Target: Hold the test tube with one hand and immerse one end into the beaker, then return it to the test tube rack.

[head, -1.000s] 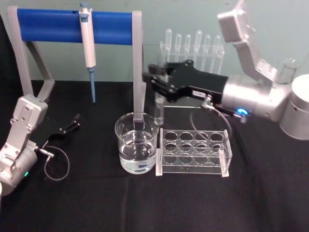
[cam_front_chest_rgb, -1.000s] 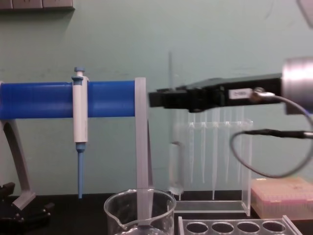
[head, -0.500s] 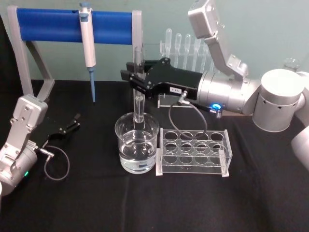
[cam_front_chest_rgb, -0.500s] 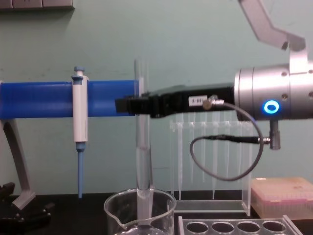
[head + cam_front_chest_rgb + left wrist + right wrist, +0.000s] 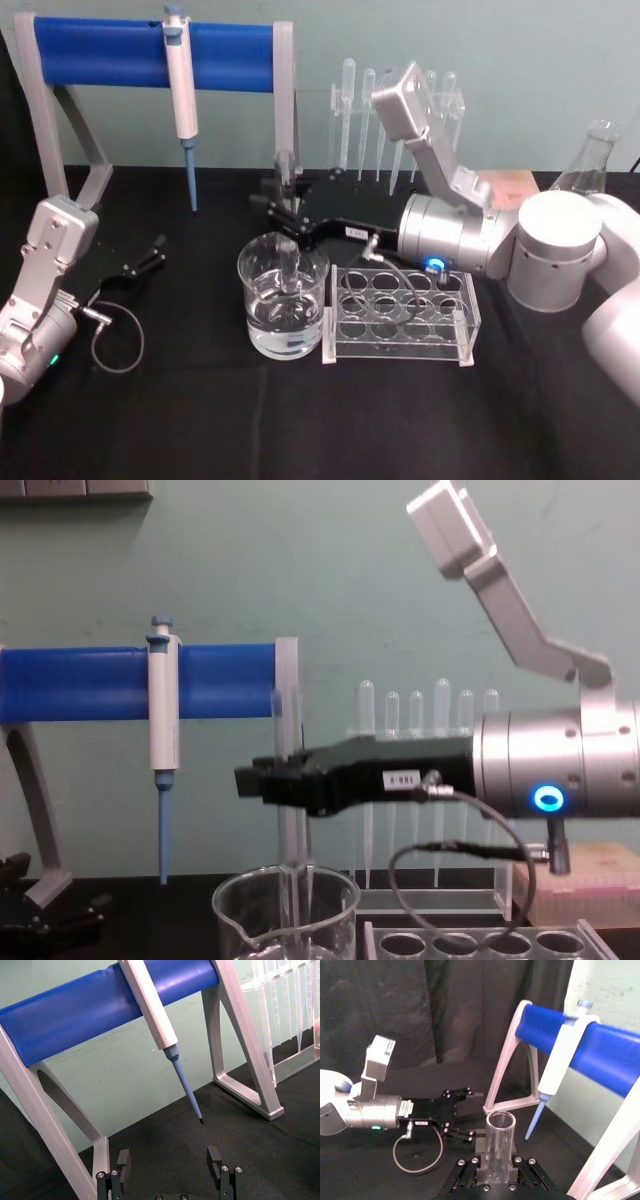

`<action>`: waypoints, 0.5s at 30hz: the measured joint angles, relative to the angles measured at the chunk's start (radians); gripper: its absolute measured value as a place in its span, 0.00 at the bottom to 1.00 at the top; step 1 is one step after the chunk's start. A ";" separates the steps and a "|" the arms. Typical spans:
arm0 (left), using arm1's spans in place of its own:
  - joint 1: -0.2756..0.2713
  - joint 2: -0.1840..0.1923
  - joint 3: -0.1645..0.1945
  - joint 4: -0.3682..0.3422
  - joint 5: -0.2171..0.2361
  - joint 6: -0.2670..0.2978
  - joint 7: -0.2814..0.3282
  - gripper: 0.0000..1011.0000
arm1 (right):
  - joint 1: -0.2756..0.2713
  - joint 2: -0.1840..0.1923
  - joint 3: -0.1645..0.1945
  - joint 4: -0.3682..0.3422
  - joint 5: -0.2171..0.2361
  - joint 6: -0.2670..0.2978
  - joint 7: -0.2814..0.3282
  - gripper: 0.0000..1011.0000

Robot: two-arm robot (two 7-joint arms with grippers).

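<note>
The stand (image 5: pixel 150 52) with the blue bar has not moved. In front of it the right gripper (image 5: pixel 283 212) has come down in the last half second. In the chest view it was level with the blue bar, and now it hangs just above the beaker. Its jaws are clamped on the tube. The left gripper (image 5: pixel 169 1154) is parked at the left, jaws apart. The rack (image 5: pixel 398 352) stands just beside the beaker (image 5: pixel 250 295). The tube (image 5: pixel 500 1142) is upright, with its lower end now inside the beaker (I judge it reaches the water, though the glass makes this hard to confirm). So the dip seems done or nearly done. Lifting the tube and returning it to the rack remain.
</note>
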 joint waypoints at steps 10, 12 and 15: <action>0.000 0.000 0.000 0.000 0.000 0.000 0.000 0.99 | -0.031 -0.019 0.005 0.042 -0.001 -0.022 0.015 0.22; 0.000 0.000 0.000 0.000 0.000 0.000 0.000 0.99 | -0.033 -0.021 0.005 0.046 -0.003 -0.023 0.016 0.22; 0.000 0.000 0.000 0.000 0.000 0.000 0.000 0.99 | -0.037 -0.025 0.005 0.052 -0.006 -0.024 0.019 0.22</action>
